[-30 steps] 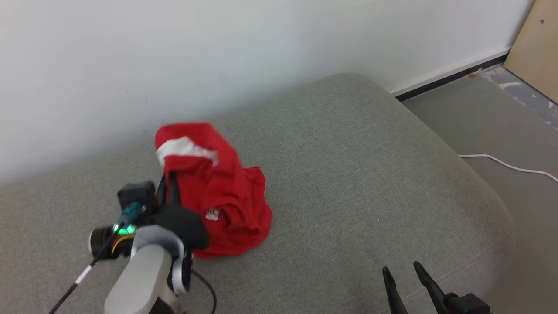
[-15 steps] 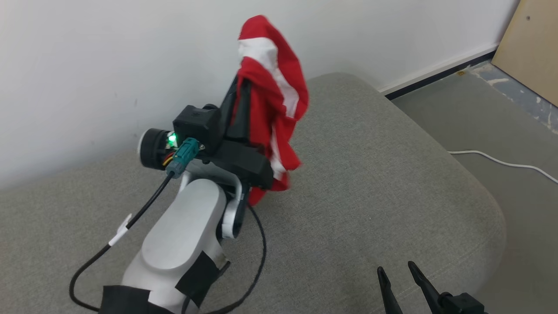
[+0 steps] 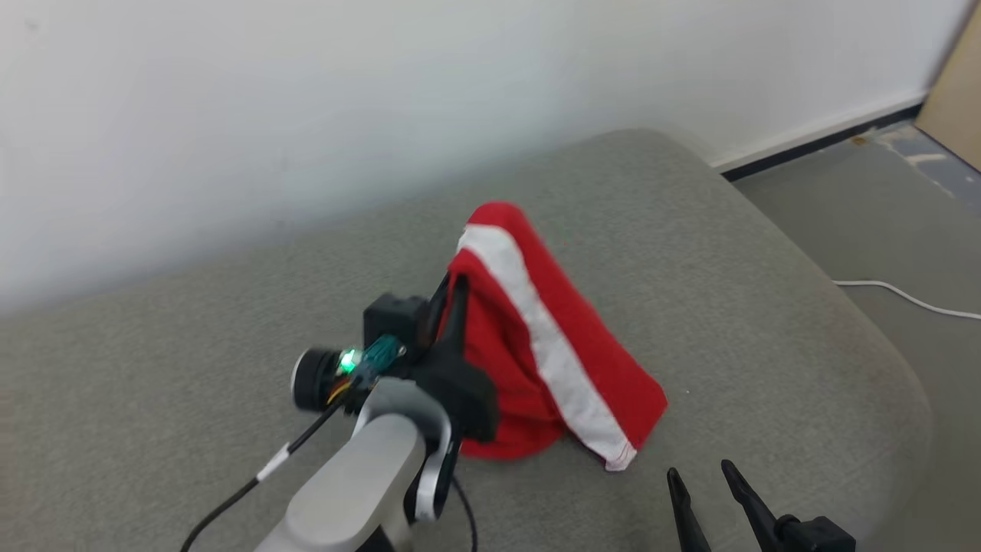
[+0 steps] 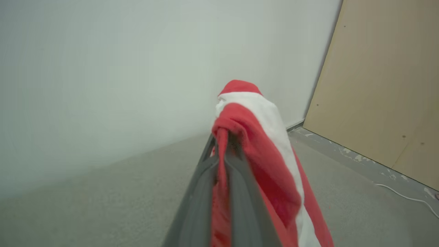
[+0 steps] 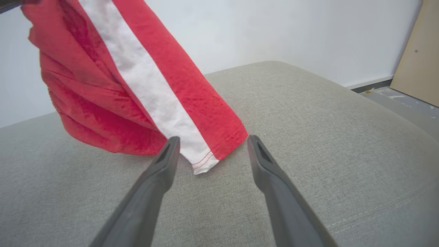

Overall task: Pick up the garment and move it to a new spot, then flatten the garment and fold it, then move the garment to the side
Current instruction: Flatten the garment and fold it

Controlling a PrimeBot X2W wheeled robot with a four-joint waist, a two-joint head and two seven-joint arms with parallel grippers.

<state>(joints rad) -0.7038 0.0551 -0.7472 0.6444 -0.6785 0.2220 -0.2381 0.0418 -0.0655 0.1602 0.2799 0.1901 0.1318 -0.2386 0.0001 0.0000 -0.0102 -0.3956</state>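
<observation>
I saw a white wall [image 3: 383, 115] behind the broad grey cushion [image 3: 728, 307]. Over the cushion's middle hung the red garment [image 3: 559, 353] with its white stripe, bunched at the top where my left gripper [image 3: 457, 287] was clamped tight on it. My right gripper [image 3: 699, 471], fingers spread wide and holding nothing, sat low, just short of the garment's hem. A white cable [image 3: 904, 295] lay on the floor.
</observation>
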